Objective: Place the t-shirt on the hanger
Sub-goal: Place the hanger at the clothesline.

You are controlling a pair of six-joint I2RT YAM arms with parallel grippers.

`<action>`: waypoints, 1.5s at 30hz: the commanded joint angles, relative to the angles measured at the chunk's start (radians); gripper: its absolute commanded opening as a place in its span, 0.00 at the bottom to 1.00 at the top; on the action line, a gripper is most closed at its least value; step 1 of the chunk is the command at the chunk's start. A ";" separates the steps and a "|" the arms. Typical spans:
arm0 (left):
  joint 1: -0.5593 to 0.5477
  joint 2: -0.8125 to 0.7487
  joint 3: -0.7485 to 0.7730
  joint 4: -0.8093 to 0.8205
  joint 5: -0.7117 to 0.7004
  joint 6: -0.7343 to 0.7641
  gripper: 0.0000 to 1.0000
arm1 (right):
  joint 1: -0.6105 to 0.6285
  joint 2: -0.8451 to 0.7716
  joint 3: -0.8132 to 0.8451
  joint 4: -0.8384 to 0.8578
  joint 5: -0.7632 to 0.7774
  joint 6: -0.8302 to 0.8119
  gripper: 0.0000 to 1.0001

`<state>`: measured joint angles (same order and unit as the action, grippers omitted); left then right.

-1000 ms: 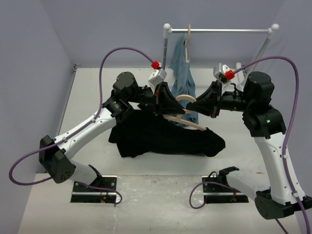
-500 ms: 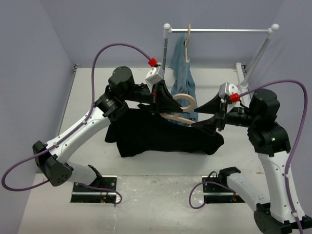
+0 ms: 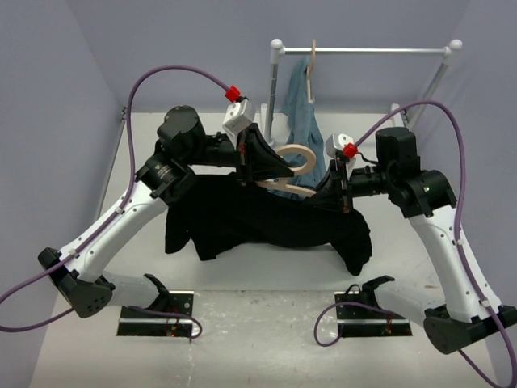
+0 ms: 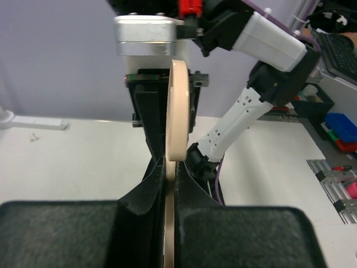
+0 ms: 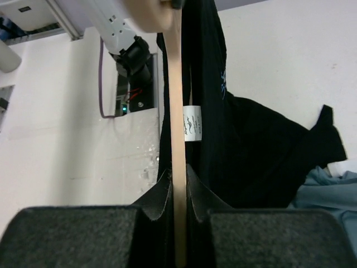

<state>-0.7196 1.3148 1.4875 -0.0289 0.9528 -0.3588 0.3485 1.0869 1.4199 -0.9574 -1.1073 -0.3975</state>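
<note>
The tan wooden hanger (image 3: 289, 184) is held above the table between both grippers, with its hook ring (image 3: 300, 156) on top. My left gripper (image 3: 260, 166) is shut on the hanger's left arm, which shows edge-on in the left wrist view (image 4: 178, 106). My right gripper (image 3: 329, 192) is shut on the right arm, edge-on in the right wrist view (image 5: 177, 100). The black t-shirt (image 3: 258, 222) hangs wrinkled below the hanger, its lower part on the table. In the right wrist view the t-shirt (image 5: 251, 145) hangs beside the hanger, showing its white label (image 5: 192, 131). The hanger's lower part is hidden by cloth.
A white rack with a rail (image 3: 363, 51) stands at the back right. On it a blue-grey garment (image 3: 303, 121) hangs on a second wooden hanger (image 3: 312, 61), just behind the held hanger. Lilac walls close the left and back.
The left gripper has moved up with the hanger, and the right gripper has moved down. The right gripper has come back in to the hanger. The t-shirt is raised, and its right end now hangs down.
</note>
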 commanded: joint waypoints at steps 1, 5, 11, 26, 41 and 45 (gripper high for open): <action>0.017 -0.030 0.125 -0.099 -0.217 0.000 0.38 | 0.000 -0.129 -0.014 0.104 0.037 0.018 0.00; 0.029 -0.125 0.177 -0.230 -0.754 0.018 1.00 | 0.000 -0.227 -0.026 0.180 0.015 0.072 0.00; 0.029 -0.504 -0.042 -0.138 -1.561 -0.031 1.00 | 0.000 -0.343 0.066 0.292 0.428 0.285 0.00; 0.028 -0.696 -0.271 -0.334 -1.630 0.034 1.00 | 0.000 -0.195 0.752 0.287 1.546 0.378 0.00; 0.028 -0.690 -0.502 -0.361 -1.502 -0.006 1.00 | -0.040 -0.165 0.354 0.287 1.497 0.413 0.00; 0.028 -0.694 -0.598 -0.354 -1.458 -0.024 1.00 | -0.201 -0.178 0.166 0.286 1.244 0.505 0.00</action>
<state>-0.6941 0.6131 0.9667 -0.3838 -0.5639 -0.3585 0.2521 0.9177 1.7069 -0.7290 0.3623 0.0046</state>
